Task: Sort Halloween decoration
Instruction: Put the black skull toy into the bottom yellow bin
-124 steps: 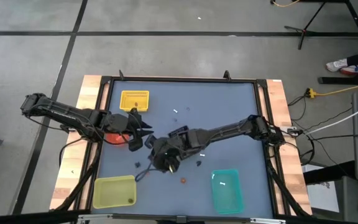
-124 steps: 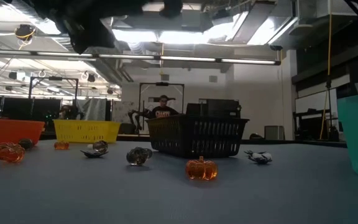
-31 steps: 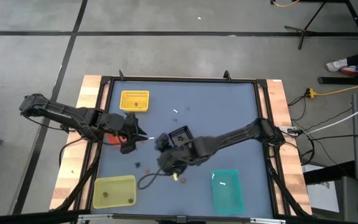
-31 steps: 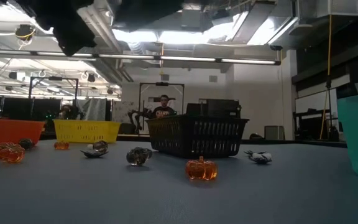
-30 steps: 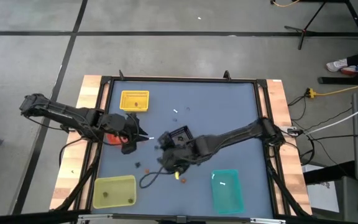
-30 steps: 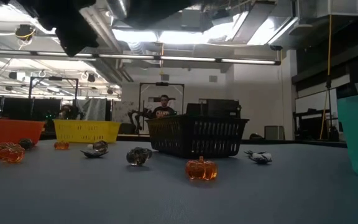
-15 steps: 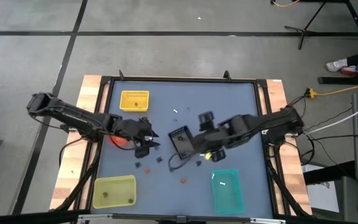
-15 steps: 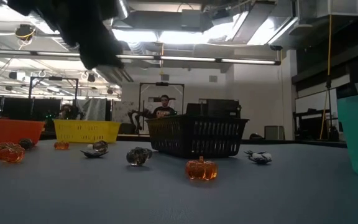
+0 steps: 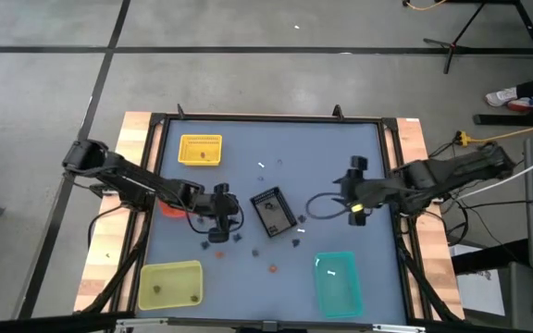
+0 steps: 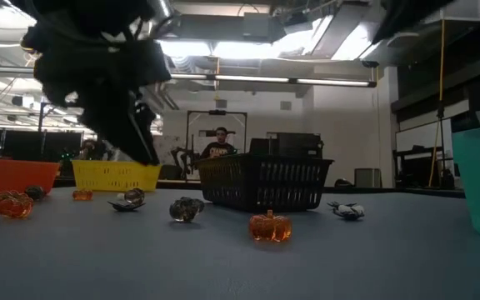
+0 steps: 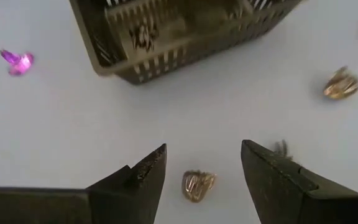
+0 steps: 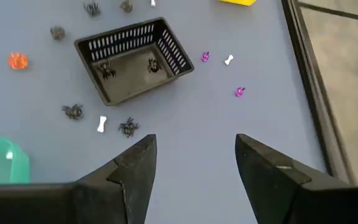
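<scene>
Small Halloween decoration pieces lie scattered on the blue-grey table. A smoky see-through one [image 11: 197, 185] lies right under my left gripper [image 11: 202, 163], which is open and hangs above it, just left of the black basket [image 9: 268, 211]. Others lie close by: a second smoky one [image 11: 341, 86], an orange pumpkin [image 10: 270, 226], a purple piece [image 11: 17, 61] and white bones [image 12: 102, 124]. Black spiders [image 12: 107, 70] lie inside the basket. My left gripper [image 9: 220, 229] is a dark mass in the low view. My right gripper [image 9: 345, 192] is open near the table's right side, holding nothing.
A yellow basket [image 9: 200, 149] stands at the far left, with an orange container [image 9: 170, 209] half under my left arm. A yellow-green tray [image 9: 169, 284] stands at the near left and a teal bin [image 9: 336, 280] at the near right. A person stands in the room behind.
My left gripper has gone from over the orange container toward the table's right and down, to the pieces beside the black basket. My right gripper has swung away from the near middle of the table toward the right edge and slightly toward the far edge.
</scene>
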Robot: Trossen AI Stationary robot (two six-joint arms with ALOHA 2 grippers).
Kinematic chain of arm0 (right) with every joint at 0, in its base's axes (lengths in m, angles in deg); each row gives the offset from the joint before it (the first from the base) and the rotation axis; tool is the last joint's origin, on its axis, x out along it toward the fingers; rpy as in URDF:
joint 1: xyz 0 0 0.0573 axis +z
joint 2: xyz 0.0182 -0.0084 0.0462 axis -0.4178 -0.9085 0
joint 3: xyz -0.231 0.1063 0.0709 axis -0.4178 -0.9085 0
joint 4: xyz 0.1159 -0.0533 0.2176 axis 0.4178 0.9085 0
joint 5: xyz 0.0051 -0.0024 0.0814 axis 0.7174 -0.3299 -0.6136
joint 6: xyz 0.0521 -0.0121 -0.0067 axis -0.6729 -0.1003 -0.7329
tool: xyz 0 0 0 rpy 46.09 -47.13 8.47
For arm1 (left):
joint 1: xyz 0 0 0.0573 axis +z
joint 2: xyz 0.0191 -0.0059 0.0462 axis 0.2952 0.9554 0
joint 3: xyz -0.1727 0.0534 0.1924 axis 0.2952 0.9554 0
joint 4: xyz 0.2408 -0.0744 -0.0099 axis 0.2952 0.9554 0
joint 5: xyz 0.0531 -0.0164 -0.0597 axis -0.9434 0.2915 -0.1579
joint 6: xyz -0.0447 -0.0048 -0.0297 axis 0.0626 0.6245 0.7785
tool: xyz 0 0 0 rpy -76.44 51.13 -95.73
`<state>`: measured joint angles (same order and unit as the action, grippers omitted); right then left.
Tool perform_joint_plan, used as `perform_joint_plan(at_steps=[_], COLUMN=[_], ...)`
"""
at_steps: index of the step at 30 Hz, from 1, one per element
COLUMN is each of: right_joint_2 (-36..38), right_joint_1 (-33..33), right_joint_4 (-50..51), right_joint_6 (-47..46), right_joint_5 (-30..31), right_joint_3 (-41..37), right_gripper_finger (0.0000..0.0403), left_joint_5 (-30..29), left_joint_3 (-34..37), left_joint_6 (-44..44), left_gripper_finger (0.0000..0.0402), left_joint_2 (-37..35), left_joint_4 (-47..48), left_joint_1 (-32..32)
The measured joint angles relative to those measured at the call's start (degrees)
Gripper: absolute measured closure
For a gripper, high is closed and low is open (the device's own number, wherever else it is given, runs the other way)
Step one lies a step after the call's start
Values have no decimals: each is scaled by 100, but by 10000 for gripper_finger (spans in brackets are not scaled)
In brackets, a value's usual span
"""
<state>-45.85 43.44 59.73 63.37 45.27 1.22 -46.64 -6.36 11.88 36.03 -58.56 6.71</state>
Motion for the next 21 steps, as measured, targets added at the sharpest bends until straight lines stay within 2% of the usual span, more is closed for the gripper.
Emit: perform_joint_plan(at_steps=[6,10,15,21], right_joint_2=[1399,1973,2244,2192], right_joint_1=[0,0,0,-2], right_joint_4=[-1474,-2204,-2616,-2695], right_joint_6=[-456,-538,-641,-686], right_joint_5=[-4,-52,-103,-111], right_joint_3=[-1737,-2527,-3009,-3116], right_gripper_finger=[188,188,188,188], left_joint_5=[-130,-132,-130,-131], left_joint_3=[0,0,0,-2], left_joint_6=[6,8,19,49], left_gripper_finger=[210,210,211,212], left_joint_2=[424,589,686,684], left_joint_4=[25,66,107,197], left_joint_1=[0,0,0,1])
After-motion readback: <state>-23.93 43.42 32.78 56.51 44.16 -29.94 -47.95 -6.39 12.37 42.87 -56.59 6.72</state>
